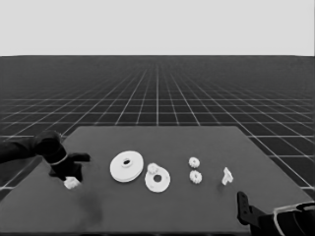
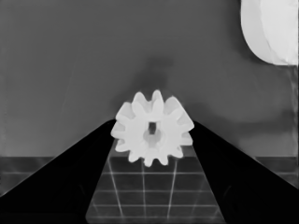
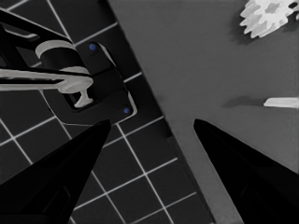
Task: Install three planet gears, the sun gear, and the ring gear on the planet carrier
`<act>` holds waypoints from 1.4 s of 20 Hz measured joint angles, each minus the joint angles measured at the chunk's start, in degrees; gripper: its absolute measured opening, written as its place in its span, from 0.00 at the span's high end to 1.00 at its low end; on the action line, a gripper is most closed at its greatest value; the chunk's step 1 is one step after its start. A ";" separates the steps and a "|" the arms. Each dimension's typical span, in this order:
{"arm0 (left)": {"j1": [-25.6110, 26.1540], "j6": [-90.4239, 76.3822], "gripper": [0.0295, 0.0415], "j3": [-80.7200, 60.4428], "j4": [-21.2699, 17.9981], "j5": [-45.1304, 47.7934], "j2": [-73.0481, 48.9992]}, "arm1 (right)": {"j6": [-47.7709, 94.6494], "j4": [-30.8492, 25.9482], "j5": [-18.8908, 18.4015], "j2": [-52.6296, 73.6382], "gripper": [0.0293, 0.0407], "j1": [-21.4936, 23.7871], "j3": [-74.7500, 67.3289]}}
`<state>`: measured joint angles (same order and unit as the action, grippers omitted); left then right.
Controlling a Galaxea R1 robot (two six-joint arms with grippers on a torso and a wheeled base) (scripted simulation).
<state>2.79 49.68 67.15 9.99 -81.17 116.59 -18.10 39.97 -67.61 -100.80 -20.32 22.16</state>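
While head view shows it small, gear (image 2: 153,128) between left end effector (image 2: 153,140) fingers.

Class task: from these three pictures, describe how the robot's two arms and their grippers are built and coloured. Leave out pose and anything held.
Both arms are black near the gripper. The left arm has a rounded black wrist with a thin pale band. The right arm turns pale grey farther back, with a light ring at the join. The left gripper and the right gripper each have two long, pointed black fingers, shown as dark wedges. No cables are visible, but the right wrist view shows two small blue dots on a black part.
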 joint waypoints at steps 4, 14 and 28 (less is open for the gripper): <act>-1.52 -0.01 0.86 -0.29 -1.19 -0.99 -0.19 | 0.00 0.00 0.00 0.00 0.19 0.00 0.00; -2.14 38.90 0.86 11.54 0.92 -8.61 51.05 | 0.00 0.00 0.00 0.00 0.19 0.00 0.00; 7.64 34.36 0.36 18.61 10.53 -6.69 53.04 | 0.00 0.00 0.00 0.00 0.19 0.00 0.00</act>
<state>10.43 84.04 85.76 20.52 -87.86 169.64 -18.10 39.97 -67.61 -100.80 -20.32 22.16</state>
